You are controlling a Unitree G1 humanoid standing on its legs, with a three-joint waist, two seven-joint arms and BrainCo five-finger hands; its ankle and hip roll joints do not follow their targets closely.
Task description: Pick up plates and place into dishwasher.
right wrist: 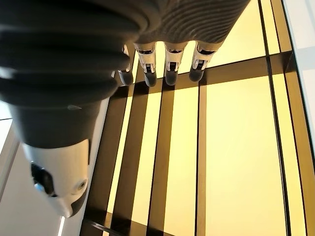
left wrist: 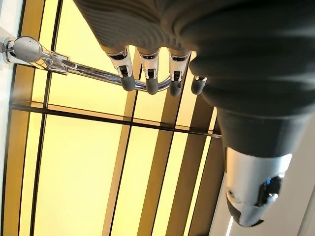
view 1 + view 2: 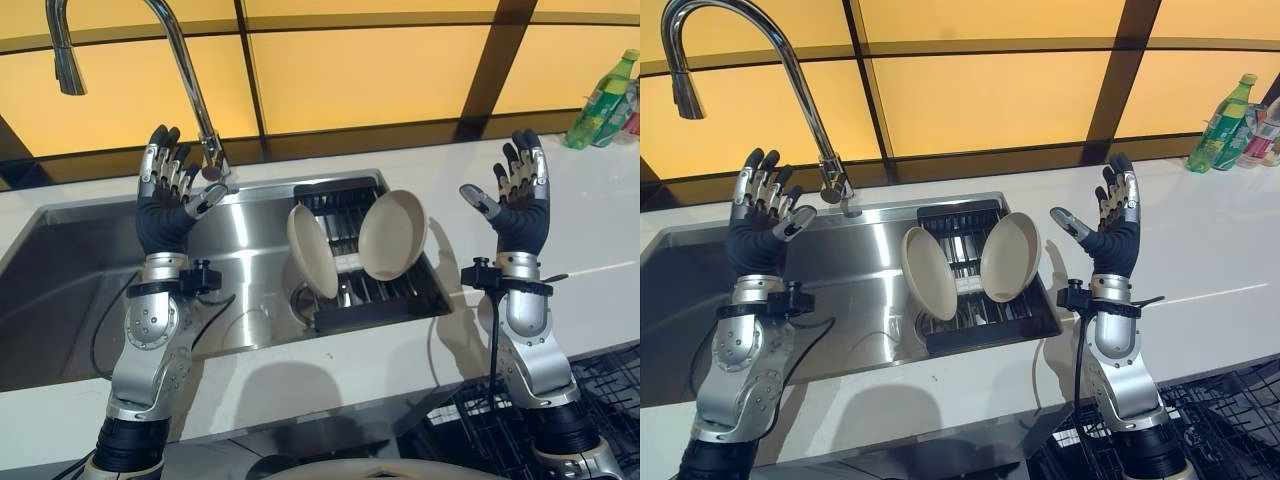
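Above a white surface [image 3: 380, 350], both arms are raised with palms turned inward. Left hand [image 3: 168, 190]: held upright over the near left part of the stainless sink [image 3: 90, 270], fingers spread and relaxed, thumb apart, holding nothing. Right hand [image 3: 515, 190]: held upright over the surface to the right of the sink, fingers likewise straight and spread, thumb out to the side, empty. The left wrist view shows the left hand's fingers [image 2: 147, 73] extended against the yellow wall panels [image 3: 350, 80], with the chrome faucet [image 3: 180, 70] crossing behind them; the right wrist view shows the right hand's fingers [image 1: 167, 66] extended against the same panels.

Two beige plates stand on edge in a dark rack [image 3: 375, 290] seated in the right part of the sink. The left plate [image 3: 312, 250] leans to the left with its concave face toward the centre; the right plate [image 3: 392, 235] tilts toward the right with its face turned to the camera. The plates are close together at their lower edges and apart at the top; neither hand touches them. The faucet rises from the back rim of the sink, just beside the left hand. A green bottle [image 3: 600, 100] stands at the far right of the surface, against the wall. A black wire dishwasher basket [image 3: 600, 400] shows below the surface edge at lower right.
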